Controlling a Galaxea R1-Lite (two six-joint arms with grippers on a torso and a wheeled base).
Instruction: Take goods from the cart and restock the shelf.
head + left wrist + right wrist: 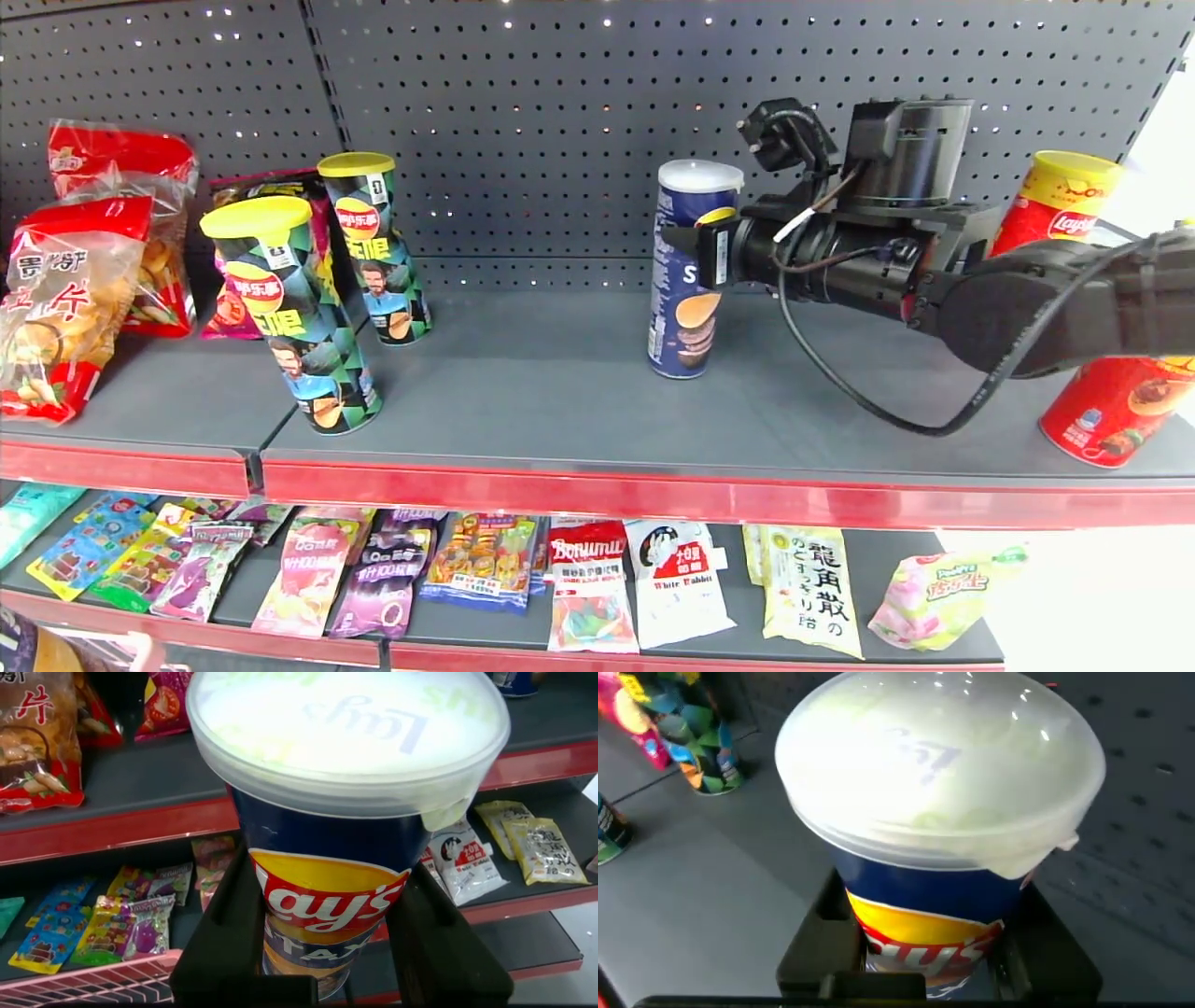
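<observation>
Head view: the right gripper point(702, 250) comes in from the right and pinches a blue can point(684, 313) near its top. The can stands on the upper shelf point(560, 411), about midway along it. To the left stand 2 green-and-black cans point(297, 327) with yellow lids, 1 nearer and 1 farther, and left of them are red snack bags point(70, 289). At the right end are 2 red cans point(1116, 411). Candy packets point(588, 583) lie in a row on the shelf below.

Left wrist view: the left gripper point(332, 957) is closed on a second blue can point(327, 849) with a white lid, 1 black finger point(220, 938) against each side. It is held well apart from the shelf front point(121, 826). A pink wire edge of the cart point(89, 985) shows low down.

Right wrist view: the right gripper's fingers point(820, 938) press both sides of the blue can below its white lid point(938, 770). The can stands on the grey shelf board point(710, 891), with a green-and-black can farther off.
</observation>
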